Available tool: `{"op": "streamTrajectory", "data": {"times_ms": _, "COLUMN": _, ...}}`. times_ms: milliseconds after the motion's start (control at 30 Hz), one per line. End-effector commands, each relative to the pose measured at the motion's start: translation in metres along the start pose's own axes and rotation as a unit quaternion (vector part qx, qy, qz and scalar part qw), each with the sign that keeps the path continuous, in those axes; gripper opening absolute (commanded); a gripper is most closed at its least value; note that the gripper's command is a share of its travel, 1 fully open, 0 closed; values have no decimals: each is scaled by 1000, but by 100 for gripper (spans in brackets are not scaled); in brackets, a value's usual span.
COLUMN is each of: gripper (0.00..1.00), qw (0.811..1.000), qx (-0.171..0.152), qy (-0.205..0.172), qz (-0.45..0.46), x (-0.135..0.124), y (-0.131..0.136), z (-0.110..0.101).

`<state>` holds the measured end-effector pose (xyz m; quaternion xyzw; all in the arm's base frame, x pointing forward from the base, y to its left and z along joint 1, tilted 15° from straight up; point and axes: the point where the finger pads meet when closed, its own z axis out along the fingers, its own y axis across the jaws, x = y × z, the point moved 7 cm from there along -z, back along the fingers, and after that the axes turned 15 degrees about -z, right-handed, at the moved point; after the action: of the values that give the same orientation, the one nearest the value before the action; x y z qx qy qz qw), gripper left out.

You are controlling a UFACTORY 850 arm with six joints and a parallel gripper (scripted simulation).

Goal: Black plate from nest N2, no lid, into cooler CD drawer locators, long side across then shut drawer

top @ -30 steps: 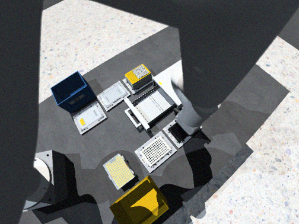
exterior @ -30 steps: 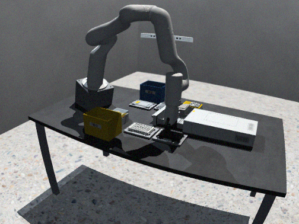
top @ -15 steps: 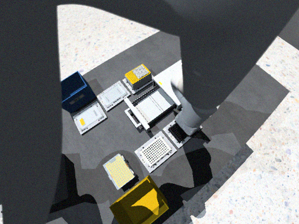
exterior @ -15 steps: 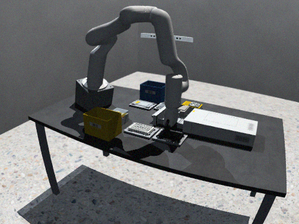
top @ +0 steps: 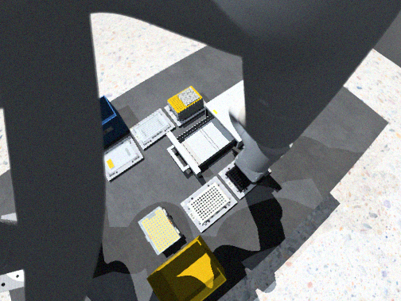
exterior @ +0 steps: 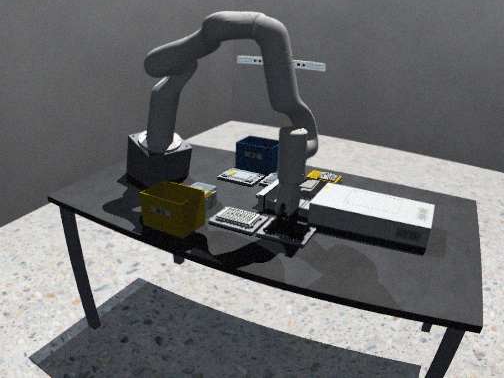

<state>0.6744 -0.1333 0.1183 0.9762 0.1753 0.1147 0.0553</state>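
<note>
Smooth grey tubular arm (exterior: 280, 59) on dark octagonal base (exterior: 136, 166)

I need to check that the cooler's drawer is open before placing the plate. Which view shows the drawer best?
The top view. It looks down into the pulled-out drawer, showing its pale floor and white front rail. In the exterior view the arm and the open claw hide most of the drawer; only its end shows beside the cooler.

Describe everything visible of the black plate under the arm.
The black plate is a flat, dark rectangle with a grid of wells and no lid. It lies level in a pale nest beside the open drawer. The arm's wrist hides its far half in the top view. The open pincer stands right over it; contact cannot be told.
</note>
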Motion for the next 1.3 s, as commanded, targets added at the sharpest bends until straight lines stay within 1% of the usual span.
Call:
{"op": "streamTrajectory", "data": {"times_ms": 0, "gripper": 100, "qw": 1000, "qx": -1, "qy": 1, "qz": 0, "x": 1, "y": 1, "z": -1}}
{"op": "streamTrajectory", "data": {"times_ms": 333, "gripper": 100, "qw": 1000, "qx": -1, "qy": 1, "qz": 0, "x": 1, "y": 1, "z": -1}}
{"op": "streamTrajectory", "data": {"times_ms": 367, "gripper": 0, "qw": 1000, "qx": -1, "qy": 1, "qz": 0, "x": 1, "y": 1, "z": -1}}
{"op": "streamTrajectory", "data": {"times_ms": 1267, "gripper": 0, "qw": 1000, "qx": -1, "qy": 1, "qz": 0, "x": 1, "y": 0, "z": -2}}
